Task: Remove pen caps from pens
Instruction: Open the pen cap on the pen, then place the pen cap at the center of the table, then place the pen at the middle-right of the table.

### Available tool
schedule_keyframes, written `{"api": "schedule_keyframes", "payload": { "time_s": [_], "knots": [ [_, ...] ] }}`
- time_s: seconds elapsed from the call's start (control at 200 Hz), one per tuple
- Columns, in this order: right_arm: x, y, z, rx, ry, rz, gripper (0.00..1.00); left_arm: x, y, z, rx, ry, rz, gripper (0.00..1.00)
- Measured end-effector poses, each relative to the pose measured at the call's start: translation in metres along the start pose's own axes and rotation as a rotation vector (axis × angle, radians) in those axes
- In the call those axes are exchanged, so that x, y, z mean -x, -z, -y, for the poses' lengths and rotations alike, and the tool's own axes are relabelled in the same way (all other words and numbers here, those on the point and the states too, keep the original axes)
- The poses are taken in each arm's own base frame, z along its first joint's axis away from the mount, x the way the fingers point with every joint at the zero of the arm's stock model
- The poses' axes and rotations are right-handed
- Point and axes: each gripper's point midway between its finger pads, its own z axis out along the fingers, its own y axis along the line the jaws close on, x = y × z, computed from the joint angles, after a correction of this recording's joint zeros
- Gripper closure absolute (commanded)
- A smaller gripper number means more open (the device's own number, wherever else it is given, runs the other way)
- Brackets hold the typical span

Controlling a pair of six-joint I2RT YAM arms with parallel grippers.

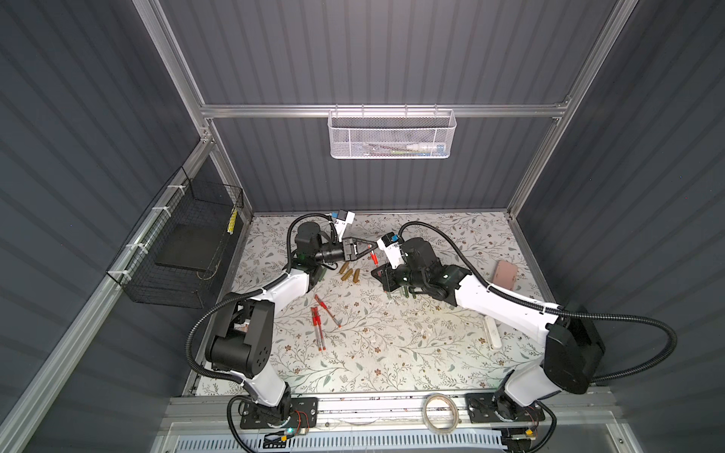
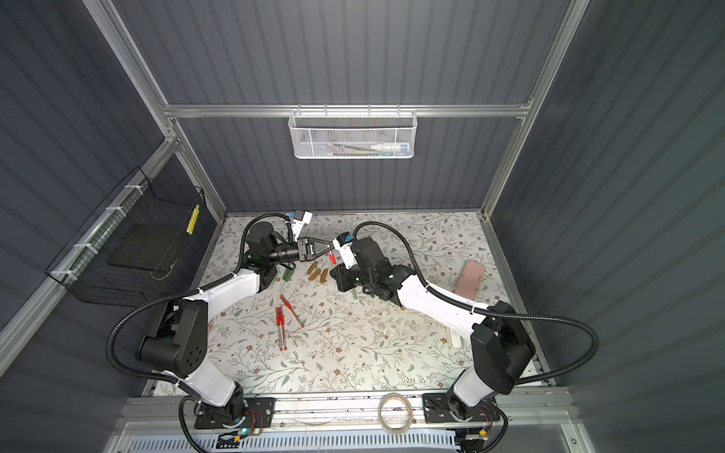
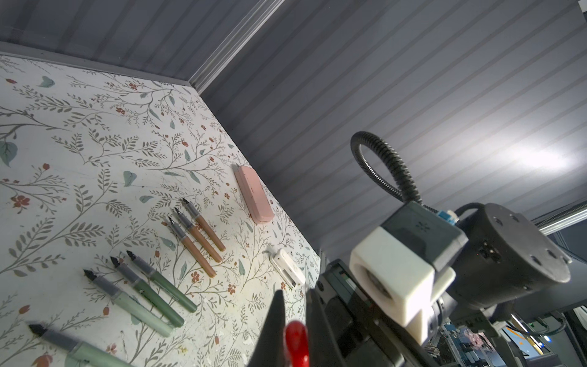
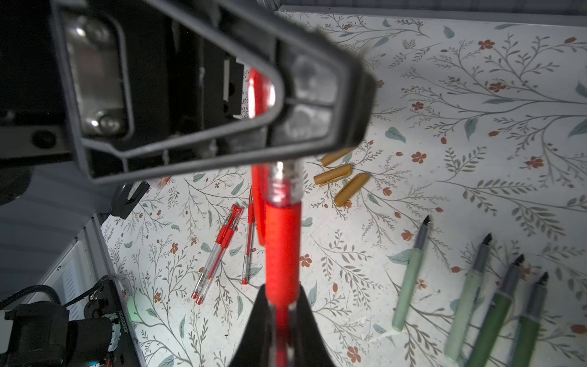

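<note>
Place: a robot test cell, lab-style.
Enclosure: grey ribbed wall panels [image 1: 353,51] on an aluminium frame [image 1: 266,111].
Rig: left arm [image 1: 282,286] and right arm [image 1: 510,302] bolted to a metal rail [image 1: 353,408], with exposed black cable conduit [image 1: 647,353].
Worktop: floral-print sheet [image 1: 392,353].
Storage: white mesh basket [image 1: 392,133] and black wire basket [image 1: 164,290] hung on the frame.

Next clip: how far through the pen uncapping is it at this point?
Done: three brown pens and four green pens lie bare-tipped, with three brown caps loose on the table. In hand: the right gripper grips a red pen while the left gripper pinches its cap, which looks not yet off. Left: three red pens on the table, apparently still capped.
</note>
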Motion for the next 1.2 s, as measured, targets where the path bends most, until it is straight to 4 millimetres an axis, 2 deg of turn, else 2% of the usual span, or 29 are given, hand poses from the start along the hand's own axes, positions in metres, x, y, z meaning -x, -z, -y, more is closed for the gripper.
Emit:
{"api": "schedule_keyframes", "payload": {
  "time_s": [0.03,0.085,0.235,0.305,0.39,0.525,0.635,0.775,0.911,1.041,1.131,1.201],
  "knots": [
    [-0.007,0.001,0.0,0.0,-0.005,-0.005,1.0,0.002,0.001,-0.001,0.006,-0.001,0.007,1.0],
    [-0.035,0.006,0.001,-0.007,-0.02,-0.046,1.0,0.013,0.01,-0.008,0.037,-0.007,0.046,1.0],
    [-0.124,0.021,0.012,-0.051,-0.072,-0.192,1.0,0.059,0.059,-0.033,0.155,-0.018,0.192,1.0],
    [-0.152,0.031,0.021,-0.084,-0.097,-0.235,1.0,0.073,0.075,-0.04,0.193,-0.034,0.24,1.0],
    [-0.161,0.042,0.031,-0.125,-0.117,-0.241,1.0,0.075,0.078,-0.044,0.216,-0.035,0.248,1.0],
    [-0.141,0.057,0.038,-0.156,-0.13,-0.162,1.0,0.063,0.07,-0.051,0.239,-0.005,0.213,1.0],
    [-0.128,0.071,0.056,-0.217,-0.176,-0.107,1.0,0.041,0.06,-0.061,0.287,0.039,0.152,1.0],
    [-0.129,0.089,0.079,-0.301,-0.227,-0.101,1.0,-0.01,0.039,-0.069,0.339,0.105,0.003,1.0],
    [-0.146,0.101,0.093,-0.372,-0.263,-0.174,1.0,-0.073,0.026,-0.078,0.376,0.172,-0.146,1.0],
    [-0.165,0.111,0.104,-0.434,-0.286,-0.25,1.0,-0.128,0.022,-0.089,0.425,0.23,-0.244,1.0],
    [-0.176,0.117,0.112,-0.476,-0.308,-0.296,1.0,-0.154,0.028,-0.101,0.477,0.27,-0.276,1.0],
    [-0.185,0.119,0.118,-0.509,-0.321,-0.33,1.0,-0.162,0.031,-0.112,0.522,0.283,-0.285,1.0]
  ]
}}
